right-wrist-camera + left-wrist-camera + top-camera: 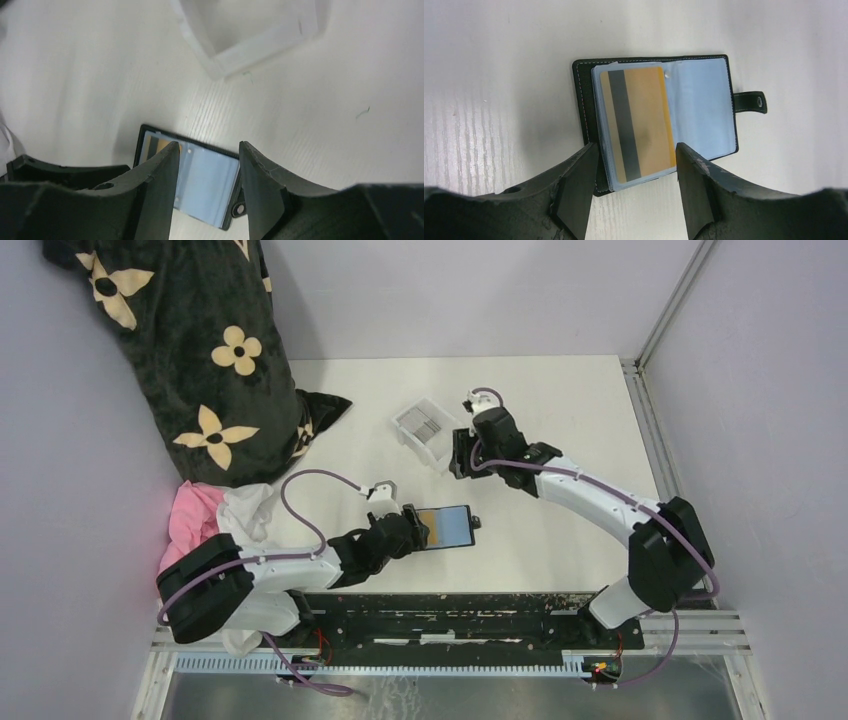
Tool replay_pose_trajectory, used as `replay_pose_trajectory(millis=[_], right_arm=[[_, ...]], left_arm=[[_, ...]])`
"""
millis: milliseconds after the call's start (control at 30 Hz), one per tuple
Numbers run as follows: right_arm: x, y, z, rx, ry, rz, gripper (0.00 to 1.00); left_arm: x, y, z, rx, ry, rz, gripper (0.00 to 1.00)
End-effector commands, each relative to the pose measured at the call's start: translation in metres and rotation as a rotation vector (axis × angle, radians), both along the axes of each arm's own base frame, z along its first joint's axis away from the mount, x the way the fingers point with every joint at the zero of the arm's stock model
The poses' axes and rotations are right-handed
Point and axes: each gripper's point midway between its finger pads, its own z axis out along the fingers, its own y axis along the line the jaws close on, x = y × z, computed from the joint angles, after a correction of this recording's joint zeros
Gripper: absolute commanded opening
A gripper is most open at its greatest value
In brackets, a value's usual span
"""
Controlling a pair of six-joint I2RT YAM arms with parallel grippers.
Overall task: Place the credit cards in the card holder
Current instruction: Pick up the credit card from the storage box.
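The black card holder (452,526) lies open on the table, snap tab to the right. A tan-orange credit card (640,124) with a dark stripe sits in its left clear sleeve; the right sleeve (701,107) shows no card. My left gripper (419,529) is open and empty, its fingers (578,186) straddling the near edge of the holder's left page (636,150). Grey credit cards (429,423) lie in the clear tray (411,439). My right gripper (459,457) is open and empty, beside the tray, above the holder (212,182).
A black blanket with cream flowers (205,350) fills the back left. Pink and white cloths (215,515) lie at the left, near my left arm. Walls close the back and both sides; a metal rail (650,430) runs along the right edge.
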Motion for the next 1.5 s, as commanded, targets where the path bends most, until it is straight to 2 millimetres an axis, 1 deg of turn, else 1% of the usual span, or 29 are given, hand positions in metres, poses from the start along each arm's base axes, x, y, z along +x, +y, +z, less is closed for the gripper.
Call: replay_pose_trajectory(millis=[0,100,133,267,400,467,533,600,633,767,833,900,1033,1167,1333,1433,1467], right_arm=[[0.032,0.016,0.020,-0.066,-0.084,0.064,0.54],[0.050,0.028,0.020,-0.092,-0.101,0.086,0.54],[0.056,0.031,0.022,-0.101,-0.114,0.090,0.54],[0.084,0.047,0.025,-0.139,-0.159,0.123,0.54],[0.112,0.060,0.033,-0.166,-0.201,0.132,0.54],[0.126,0.066,0.033,-0.174,-0.204,0.136,0.55],[0.141,0.069,0.032,-0.179,-0.210,0.132,0.55],[0.156,0.071,0.035,-0.169,-0.218,0.129,0.55],[0.163,0.073,0.030,-0.168,-0.209,0.132,0.56],[0.186,0.073,0.022,-0.141,-0.191,0.140,0.56],[0.195,0.075,0.017,-0.125,-0.181,0.149,0.56],[0.201,0.079,0.010,-0.104,-0.165,0.164,0.56],[0.214,0.082,0.002,-0.027,-0.138,0.172,0.56],[0.218,0.089,-0.005,0.036,-0.105,0.193,0.54],[0.216,0.093,-0.013,0.060,-0.084,0.217,0.53],[0.214,0.092,-0.014,0.070,-0.109,0.211,0.52],[0.214,0.091,-0.010,0.077,-0.128,0.209,0.52]], left_arm=[[0.013,0.001,0.029,-0.035,-0.075,0.046,0.67],[0.015,0.007,0.038,-0.048,-0.101,0.073,0.67],[0.017,0.009,0.044,-0.055,-0.117,0.087,0.67],[0.026,0.025,0.073,-0.086,-0.206,0.167,0.70],[0.038,0.036,0.106,-0.104,-0.287,0.220,0.74],[0.047,0.040,0.113,-0.097,-0.299,0.240,0.75],[0.061,0.043,0.115,-0.102,-0.293,0.251,0.75],[0.076,0.044,0.114,-0.111,-0.283,0.256,0.75],[0.084,0.044,0.112,-0.117,-0.275,0.259,0.75],[0.118,0.046,0.100,-0.172,-0.230,0.267,0.75],[0.135,0.047,0.096,-0.199,-0.220,0.276,0.75],[0.149,0.045,0.092,-0.211,-0.209,0.276,0.75],[0.170,0.043,0.076,-0.231,-0.188,0.284,0.74],[0.185,0.045,0.063,-0.232,-0.164,0.291,0.73],[0.198,0.048,0.050,-0.235,-0.142,0.301,0.73],[0.204,0.049,0.045,-0.238,-0.132,0.302,0.72],[0.205,0.049,0.043,-0.238,-0.130,0.304,0.73]])
